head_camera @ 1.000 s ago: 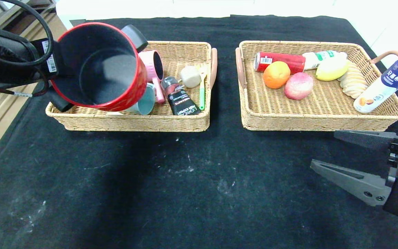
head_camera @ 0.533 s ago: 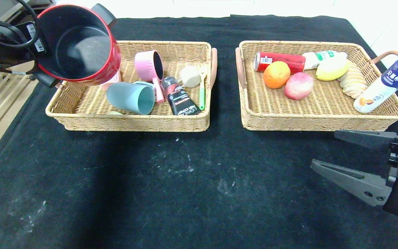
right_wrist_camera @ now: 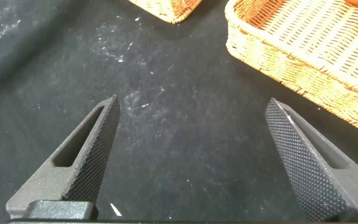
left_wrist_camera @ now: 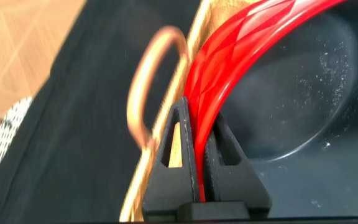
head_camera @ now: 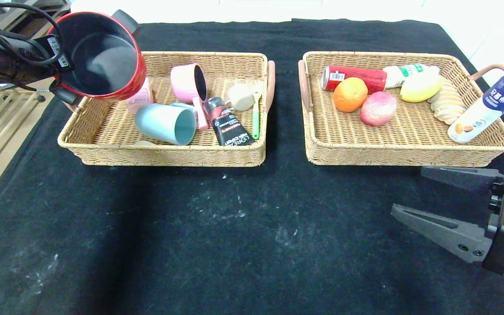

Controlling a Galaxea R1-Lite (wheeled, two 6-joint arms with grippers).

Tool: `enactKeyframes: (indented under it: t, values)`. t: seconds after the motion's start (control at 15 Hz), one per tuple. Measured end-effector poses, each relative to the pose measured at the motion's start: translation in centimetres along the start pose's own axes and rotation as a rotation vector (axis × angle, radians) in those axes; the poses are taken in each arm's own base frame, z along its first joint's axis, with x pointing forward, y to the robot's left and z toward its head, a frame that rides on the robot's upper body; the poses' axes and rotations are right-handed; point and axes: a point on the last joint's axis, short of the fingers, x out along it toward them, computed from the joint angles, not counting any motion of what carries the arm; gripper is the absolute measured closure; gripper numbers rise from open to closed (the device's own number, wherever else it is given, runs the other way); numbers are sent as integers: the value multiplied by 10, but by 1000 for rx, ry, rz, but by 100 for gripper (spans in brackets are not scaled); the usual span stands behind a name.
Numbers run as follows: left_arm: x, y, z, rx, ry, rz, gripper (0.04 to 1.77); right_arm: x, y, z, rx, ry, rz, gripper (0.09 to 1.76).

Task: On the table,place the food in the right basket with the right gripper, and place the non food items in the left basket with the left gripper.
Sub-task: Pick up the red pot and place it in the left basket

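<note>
Two baskets already hold everything but the red mug point(head_camera: 101, 54), which the left gripper point(left_wrist_camera: 197, 134) pinches by its rim above the left basket's point(head_camera: 164, 153) outer corner, apparently for dropping in. The right gripper point(head_camera: 446, 199) waits wide open and empty near the right basket point(head_camera: 409, 153).

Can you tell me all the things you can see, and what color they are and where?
baskets: 2, tan; left, right
red pot: 1, held over left basket's far-left corner
cups: 2 in left basket, blue, pink
tube: 1, black, left basket
can: 1, red, right basket
orange: 1, right basket
peach: 1, pink, right basket
lemon: 1, yellow, right basket
bottle: 1, white, blue cap, right basket's right edge
left end effector: shut on pot rim
right end effector: open, over the table
</note>
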Motion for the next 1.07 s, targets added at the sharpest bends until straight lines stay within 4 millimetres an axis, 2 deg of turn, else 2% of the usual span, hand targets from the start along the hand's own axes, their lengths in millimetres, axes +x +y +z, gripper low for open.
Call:
enactKeyframes:
  t: [0.2, 0.6, 0.67, 0.73, 0.93, 1.07]
  values:
    - [15, 1, -8, 5, 12, 11, 163, 1, 0, -1, 1, 3, 3, 14]
    - [20, 2, -12, 14, 31, 16, 163, 0, 0, 2, -2, -12, -3, 14]
    - [20, 1, -12, 14, 32, 16, 155, 0, -1, 2, -3, -19, -4, 14]
    - [20, 1, -12, 15, 33, 13, 137, 0, -1, 2, -3, -19, -4, 14]
    - [18, -1, -14, 17, 42, 10, 96, -1, 0, 2, -3, -19, -4, 14]
    - [15, -1, -14, 19, 44, 8, 77, -1, 0, 2, -3, -19, -3, 14]
